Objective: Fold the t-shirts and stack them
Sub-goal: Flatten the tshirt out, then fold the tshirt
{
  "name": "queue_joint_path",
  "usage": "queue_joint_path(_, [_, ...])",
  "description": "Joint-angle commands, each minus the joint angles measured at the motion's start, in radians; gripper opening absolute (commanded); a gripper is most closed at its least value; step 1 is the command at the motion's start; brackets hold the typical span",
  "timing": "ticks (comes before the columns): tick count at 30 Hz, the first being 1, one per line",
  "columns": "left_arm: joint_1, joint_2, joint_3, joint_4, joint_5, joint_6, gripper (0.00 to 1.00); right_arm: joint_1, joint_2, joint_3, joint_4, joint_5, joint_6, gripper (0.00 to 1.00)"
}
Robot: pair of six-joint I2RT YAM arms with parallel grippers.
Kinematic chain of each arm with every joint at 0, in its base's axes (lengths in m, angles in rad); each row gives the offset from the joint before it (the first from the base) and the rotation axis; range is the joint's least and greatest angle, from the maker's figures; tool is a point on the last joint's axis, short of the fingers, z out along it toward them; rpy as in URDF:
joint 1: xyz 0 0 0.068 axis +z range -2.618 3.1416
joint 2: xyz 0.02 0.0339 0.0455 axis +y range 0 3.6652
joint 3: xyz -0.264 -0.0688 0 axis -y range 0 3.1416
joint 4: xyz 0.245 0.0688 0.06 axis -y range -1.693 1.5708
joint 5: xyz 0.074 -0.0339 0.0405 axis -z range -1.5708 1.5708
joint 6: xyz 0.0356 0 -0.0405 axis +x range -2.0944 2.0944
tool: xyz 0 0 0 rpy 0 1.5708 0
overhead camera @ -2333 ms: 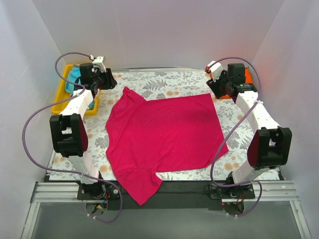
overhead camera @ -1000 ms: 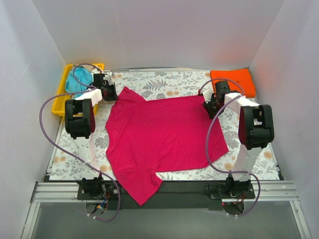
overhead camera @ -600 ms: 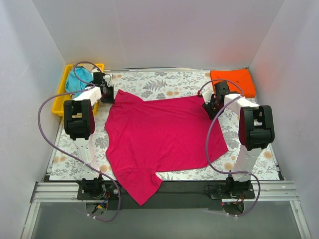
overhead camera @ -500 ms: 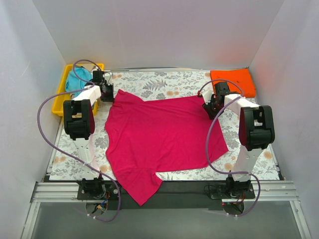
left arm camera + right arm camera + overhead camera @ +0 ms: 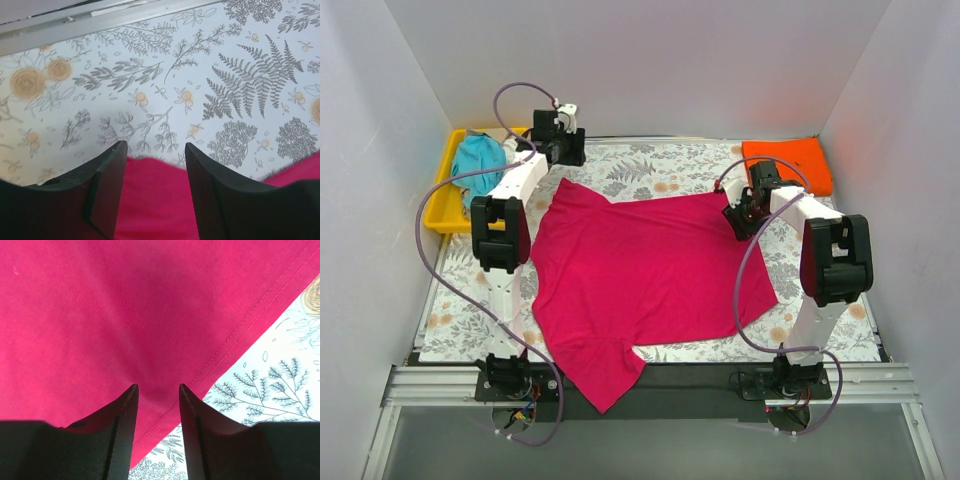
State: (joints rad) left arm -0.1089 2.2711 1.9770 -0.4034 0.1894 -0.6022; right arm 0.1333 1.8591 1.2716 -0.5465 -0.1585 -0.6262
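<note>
A magenta-pink t-shirt [image 5: 650, 270] lies spread flat over the floral table [image 5: 650, 165], one sleeve hanging past the near edge. My left gripper [image 5: 563, 155] hovers open near the back edge, just beyond the shirt's far-left sleeve tip. In the left wrist view that tip [image 5: 155, 200] lies loose below the open left gripper [image 5: 155, 145]. My right gripper [image 5: 738, 218] is low at the shirt's back right corner. In the right wrist view its jaws [image 5: 157, 387] stand apart over the stitched hem [image 5: 210, 365], gripping nothing. A folded orange t-shirt [image 5: 787, 162] rests at the back right.
A yellow tray [image 5: 445, 190] at the back left holds a crumpled teal t-shirt [image 5: 480, 160]. White walls close in the table on three sides. A metal rail [image 5: 100, 20] runs along the table's back edge.
My left gripper has let go of the sleeve tip, opened, and swung up and right toward the back wall. The right gripper has stayed at the corner, its jaws slightly wider.
</note>
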Motion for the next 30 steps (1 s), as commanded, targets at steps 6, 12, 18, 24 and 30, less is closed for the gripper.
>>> queue_joint_path(6, [0.0, 0.128, 0.097, -0.029, -0.062, 0.045, 0.52, 0.011, -0.072, 0.069, -0.046, -0.041, 0.029, 0.51])
queue_joint_path(12, [0.0, 0.09, -0.01, -0.02, -0.084, 0.051, 0.55, 0.011, -0.063, 0.074, -0.049, -0.033, 0.025, 0.53])
queue_joint_path(18, [0.0, 0.085, -0.044, -0.028, -0.091, 0.065, 0.49, 0.011, -0.052, 0.078, -0.047, -0.03, 0.023, 0.53])
queue_joint_path(24, [0.0, 0.044, -0.024, -0.074, -0.035, 0.045, 0.49, 0.012, -0.066, 0.071, -0.049, -0.021, 0.013, 0.53])
queue_joint_path(30, [0.0, -0.025, -0.078, -0.097, 0.002, 0.025, 0.48, 0.011, -0.074, 0.068, -0.049, -0.032, 0.014, 0.53])
